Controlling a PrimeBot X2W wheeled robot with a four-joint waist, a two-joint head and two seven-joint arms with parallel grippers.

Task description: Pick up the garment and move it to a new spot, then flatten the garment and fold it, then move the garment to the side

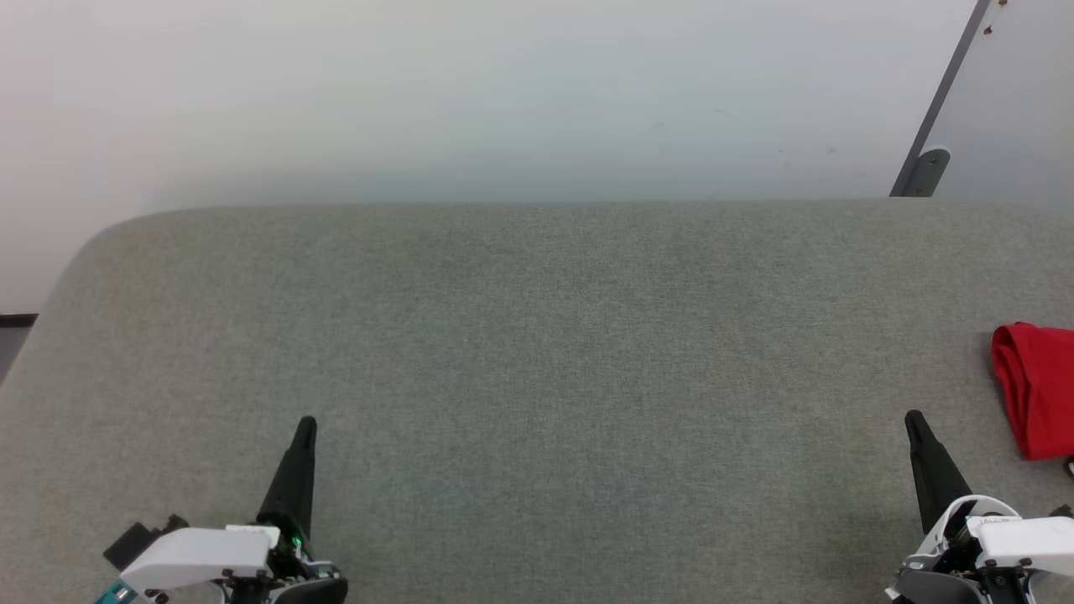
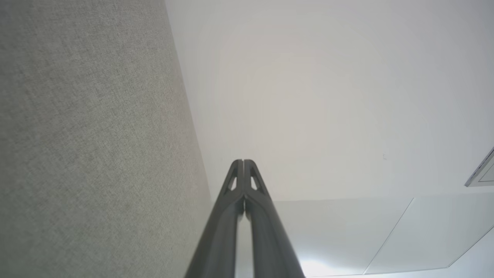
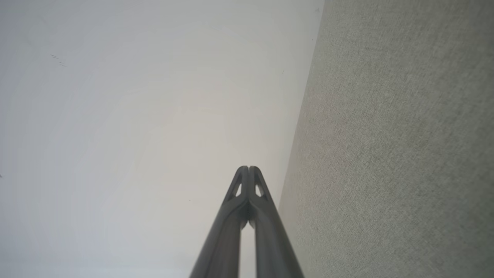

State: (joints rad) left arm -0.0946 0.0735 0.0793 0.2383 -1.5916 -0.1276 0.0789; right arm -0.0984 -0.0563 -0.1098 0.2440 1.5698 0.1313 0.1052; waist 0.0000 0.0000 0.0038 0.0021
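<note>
Left end effector point(image 1: 306, 424) and right end effector point(image 1: 914, 418) both pinched shut, holding nothing, near the front edge of the desk point(image 1: 537, 335). The garment point(image 1: 1037, 390) sits folded far out on the right side; a careless nudge from those closed fingers could, I reckon, shove it off

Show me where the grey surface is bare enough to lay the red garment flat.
Bare: the grey surface from the left gripper across to the right gripper, back to the white wall. Crowded: only the right edge, where the folded red garment lies.
</note>
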